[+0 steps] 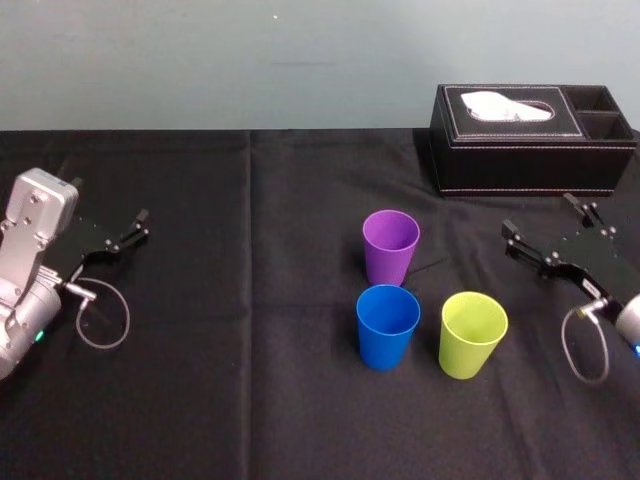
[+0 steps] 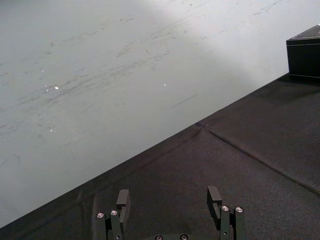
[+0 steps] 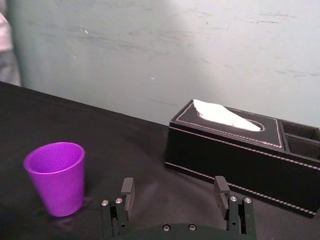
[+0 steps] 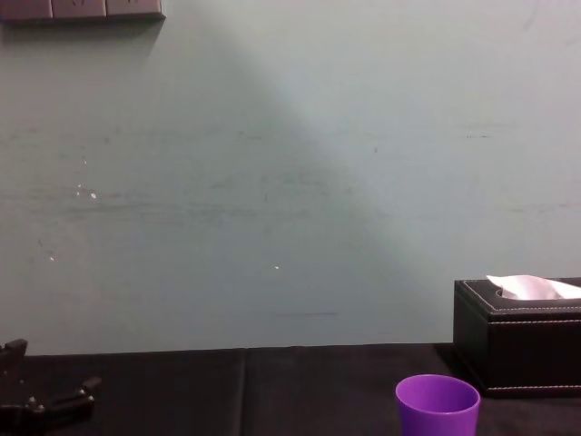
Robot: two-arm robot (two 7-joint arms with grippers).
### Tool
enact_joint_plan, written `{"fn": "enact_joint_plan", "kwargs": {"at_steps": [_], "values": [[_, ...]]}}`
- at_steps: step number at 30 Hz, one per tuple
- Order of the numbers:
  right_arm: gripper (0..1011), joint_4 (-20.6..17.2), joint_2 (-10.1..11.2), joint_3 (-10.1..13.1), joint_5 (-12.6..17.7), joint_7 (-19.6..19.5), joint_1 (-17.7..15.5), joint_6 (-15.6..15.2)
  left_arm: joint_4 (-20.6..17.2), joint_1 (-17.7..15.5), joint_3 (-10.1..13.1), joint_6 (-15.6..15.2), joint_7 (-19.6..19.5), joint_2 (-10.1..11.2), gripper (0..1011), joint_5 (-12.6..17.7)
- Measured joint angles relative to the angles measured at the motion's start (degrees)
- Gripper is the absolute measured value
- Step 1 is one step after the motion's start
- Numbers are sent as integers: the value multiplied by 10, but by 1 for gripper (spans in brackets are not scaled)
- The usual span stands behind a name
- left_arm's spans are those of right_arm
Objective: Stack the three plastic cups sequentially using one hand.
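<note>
Three plastic cups stand upright and apart on the black table. The purple cup (image 1: pixel 390 246) (image 3: pixel 56 177) (image 4: pixel 437 406) is farthest back. In front of it is the blue cup (image 1: pixel 387 325), with the yellow-green cup (image 1: pixel 472 333) to its right. My right gripper (image 1: pixel 552 232) (image 3: pixel 174 194) hovers open and empty to the right of the cups, level with the purple one. At the table's left side hovers my left gripper (image 1: pixel 110 236) (image 2: pixel 169 200), open with nothing in it.
A black tissue box (image 1: pixel 530 138) (image 3: pixel 240 150) (image 4: pixel 517 334) with white tissue stands at the back right, behind the right gripper. Bare black cloth (image 1: pixel 230 300) lies between the left gripper and the cups. A pale wall (image 4: pixel 272 182) rises behind the table.
</note>
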State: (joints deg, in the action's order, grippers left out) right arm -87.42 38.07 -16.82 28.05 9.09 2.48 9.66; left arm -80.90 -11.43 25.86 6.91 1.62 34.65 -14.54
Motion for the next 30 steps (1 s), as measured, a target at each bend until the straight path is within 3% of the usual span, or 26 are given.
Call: {"fn": "enact_joint_plan", "kwargs": {"at_steps": [5,11,20,30], "values": [[1003,-28,20,29,50,51,-42,9,0,0,0,0,0,0,1011,0],[1003,-62,44,60,89,102,-96,22,0,0,0,0,0,0,1011,0],[1003,-100,87,93,105,168,-162,32,0,0,0,0,0,0,1011,0],[1003,-113,122,118,117,237,-209,35,0,0,0,0,0,0,1011,0]]}}
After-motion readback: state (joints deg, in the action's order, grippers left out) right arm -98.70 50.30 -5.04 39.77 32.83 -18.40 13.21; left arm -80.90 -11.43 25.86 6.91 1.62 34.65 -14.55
